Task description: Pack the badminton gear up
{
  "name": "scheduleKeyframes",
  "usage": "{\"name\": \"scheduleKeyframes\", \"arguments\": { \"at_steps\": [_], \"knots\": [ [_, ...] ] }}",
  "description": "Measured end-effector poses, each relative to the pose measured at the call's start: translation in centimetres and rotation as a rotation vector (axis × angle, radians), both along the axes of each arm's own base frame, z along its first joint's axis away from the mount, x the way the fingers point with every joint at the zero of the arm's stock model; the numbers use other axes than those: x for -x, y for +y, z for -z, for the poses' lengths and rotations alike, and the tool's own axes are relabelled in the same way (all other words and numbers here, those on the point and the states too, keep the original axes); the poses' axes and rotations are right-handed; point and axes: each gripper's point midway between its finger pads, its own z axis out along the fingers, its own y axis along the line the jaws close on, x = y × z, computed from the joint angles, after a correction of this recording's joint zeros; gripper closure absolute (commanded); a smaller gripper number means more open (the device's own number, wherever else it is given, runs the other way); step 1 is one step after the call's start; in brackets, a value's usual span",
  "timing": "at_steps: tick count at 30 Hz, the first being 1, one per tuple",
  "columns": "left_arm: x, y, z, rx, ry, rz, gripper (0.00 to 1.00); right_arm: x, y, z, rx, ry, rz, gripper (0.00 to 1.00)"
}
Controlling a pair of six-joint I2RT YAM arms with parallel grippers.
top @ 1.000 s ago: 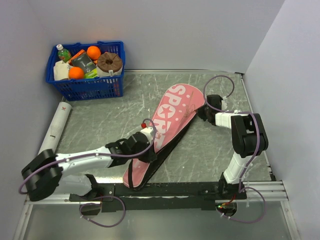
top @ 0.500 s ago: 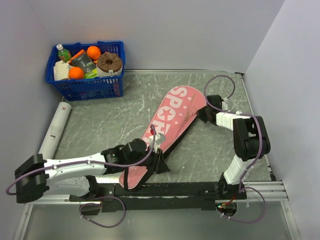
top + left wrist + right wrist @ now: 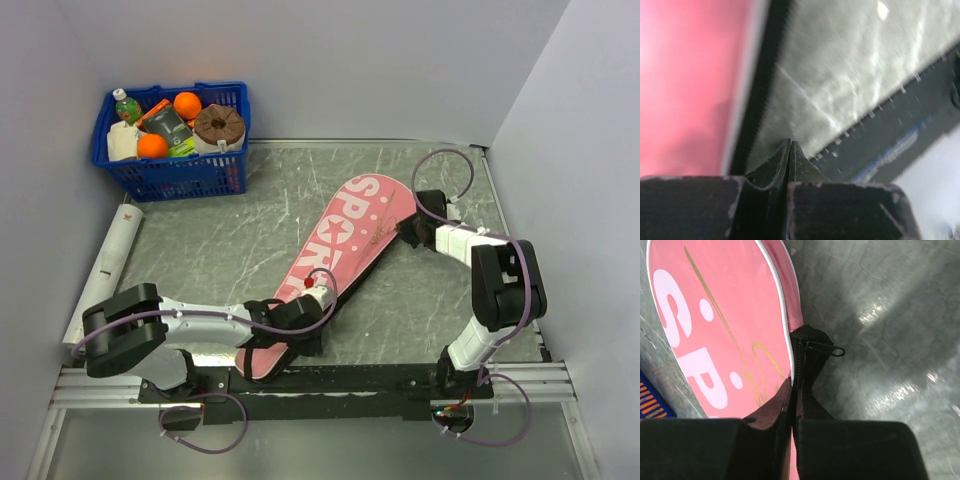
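Note:
The pink "SPORT" case (image 3: 345, 235) lies diagonally on the table, wide end far right, narrow end near the front rail. My right gripper (image 3: 406, 232) is shut on the black zip edge at the wide end; in the right wrist view (image 3: 795, 385) a zip pull (image 3: 826, 348) lies just beyond the tips on the case (image 3: 725, 305). My left gripper (image 3: 306, 326) is shut at the case's lower right edge. In the left wrist view (image 3: 789, 144) nothing shows between the tips, and the pink case (image 3: 685, 75) is to their left. The long white tube (image 3: 108, 262) lies at the left. Rackets and shuttlecocks are out of view.
A blue basket (image 3: 170, 165) with oranges and a bottle stands at the far left corner. The black front rail (image 3: 400, 378) runs close under the case's narrow end and shows in the left wrist view (image 3: 920, 115). Walls close in on the left, back and right.
My left gripper has slid down the case's right edge toward the front rail and shut. The case's narrow end has stayed near the rail. My right gripper has kept its hold.

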Motion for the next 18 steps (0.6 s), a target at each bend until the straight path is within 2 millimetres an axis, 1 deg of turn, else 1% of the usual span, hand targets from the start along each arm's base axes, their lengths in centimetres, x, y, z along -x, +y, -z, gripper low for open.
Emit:
{"name": "scheduleKeyframes", "arguments": {
  "at_steps": [1, 3, 4, 6, 7, 9, 10, 11, 13, 15, 18],
  "knots": [
    [-0.4, 0.1, 0.0, -0.013, -0.013, -0.023, 0.95, 0.2, 0.0, -0.1, 0.002, 0.003, 0.0, 0.98],
    [-1.5, 0.6, 0.0, -0.048, -0.047, -0.074, 0.96, 0.7, -0.1, -0.3, 0.005, 0.009, 0.001, 0.89],
    [-1.9, 0.8, 0.1, -0.062, -0.064, -0.099, 0.96, 1.0, -0.2, -0.4, 0.007, 0.011, 0.001, 0.79],
    [-2.7, 1.2, 0.1, -0.082, -0.09, -0.136, 0.96, 1.8, -0.3, -0.4, 0.006, 0.018, 0.002, 0.68],
    [-3.1, 1.4, 0.1, -0.09, -0.104, -0.151, 0.96, 2.5, -0.3, -0.3, 0.006, 0.029, -0.002, 0.63],
    [-4.0, 1.8, 0.1, -0.1, -0.123, -0.183, 0.96, 3.8, -0.4, 0.0, 0.003, 0.046, -0.004, 0.59],
    [-4.5, 2.0, 0.1, -0.103, -0.131, -0.202, 0.96, 4.7, -0.4, 0.3, 0.002, 0.061, -0.008, 0.54],
    [-4.9, 2.2, 0.1, -0.106, -0.136, -0.216, 0.96, 5.4, -0.4, 0.6, 0.0, 0.076, -0.01, 0.52],
    [-5.9, 2.7, 0.1, -0.107, -0.142, -0.248, 0.96, 6.3, -0.4, 1.0, -0.004, 0.095, -0.016, 0.48],
    [-6.8, 3.3, 0.1, -0.112, -0.152, -0.278, 0.96, 7.1, -0.4, 1.1, -0.007, 0.104, -0.021, 0.46],
    [-8.7, 4.6, 0.1, -0.126, -0.167, -0.331, 0.96, 8.4, -0.5, 0.5, -0.003, 0.104, -0.035, 0.45]
  ]
}}
